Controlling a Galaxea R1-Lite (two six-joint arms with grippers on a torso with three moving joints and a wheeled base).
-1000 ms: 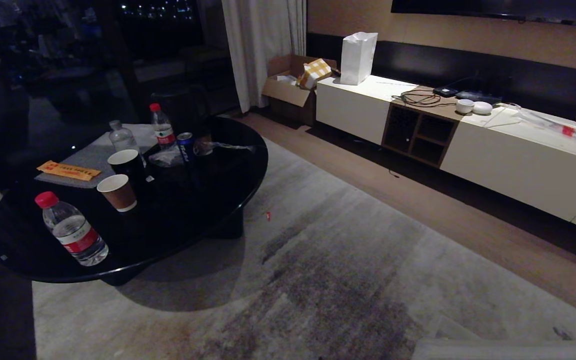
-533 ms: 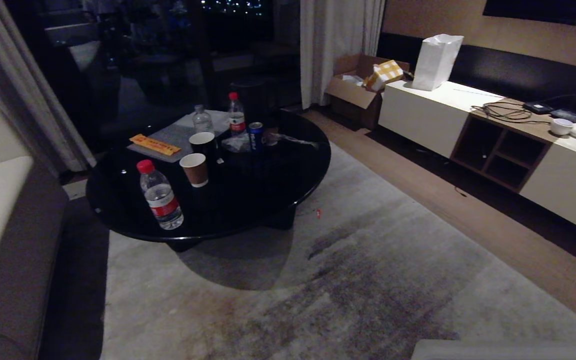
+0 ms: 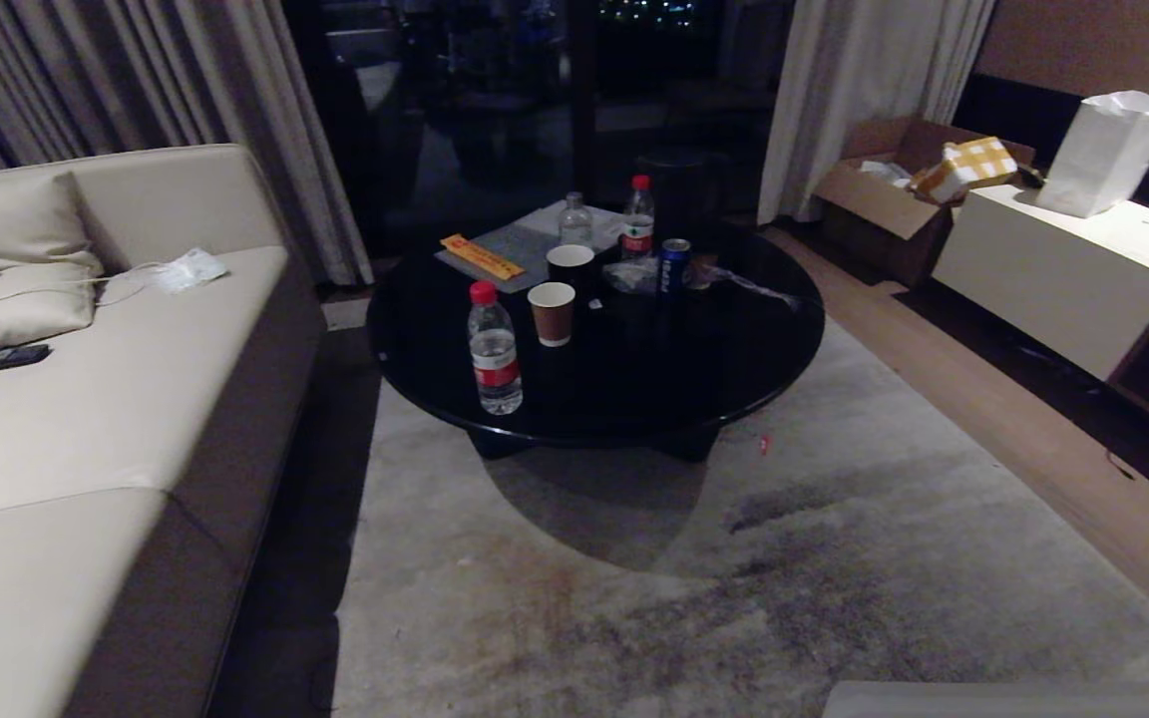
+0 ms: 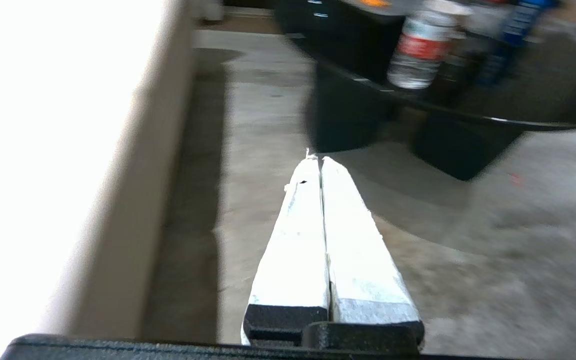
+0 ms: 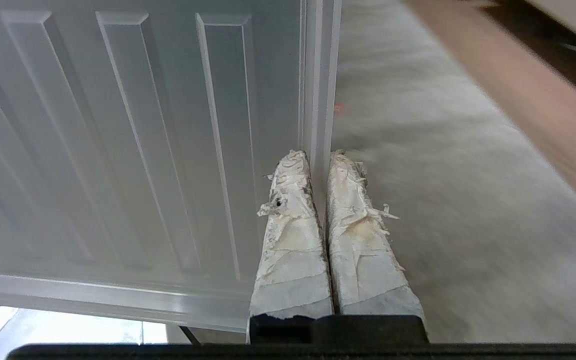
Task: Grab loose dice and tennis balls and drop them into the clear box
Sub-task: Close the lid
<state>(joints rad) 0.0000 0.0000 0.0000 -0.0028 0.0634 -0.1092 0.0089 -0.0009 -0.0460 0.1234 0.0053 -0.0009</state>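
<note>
In the head view we see a living room. A cream sofa (image 3: 86,399) runs along the left. A round black table (image 3: 634,399) stands on a grey rug (image 3: 734,578) near the middle. On the table are a red-capped water bottle (image 3: 495,349) near the front edge, a brown paper cup (image 3: 552,313) just beside it, and a dark cup (image 3: 571,269) behind that. A blue can (image 3: 673,265) and a second red-capped bottle (image 3: 637,217) stand farther back. A small red scrap (image 3: 763,445) lies on the rug just off the table's right side. A white paper bag (image 3: 1108,150) stands on a white cabinet (image 3: 1063,269) at the right. Neither pincer appears here; only a pale strip shows at the bottom right corner.

In the left wrist view, the left gripper (image 4: 320,160) has its taped fingers pressed flat together with nothing between them. It hangs over the rug, beside the sofa's side, and the black table and water bottle lie well beyond its tips.

In the right wrist view, the right gripper (image 5: 320,155) is narrowed onto the rim of the ribbed clear box (image 5: 143,140), with one taped finger on each side of that edge. The rug and a strip of wooden floor (image 5: 518,100) lie beyond.

From these views we cannot tell where the dice or the tennis balls lie relative to either pincer.
</note>
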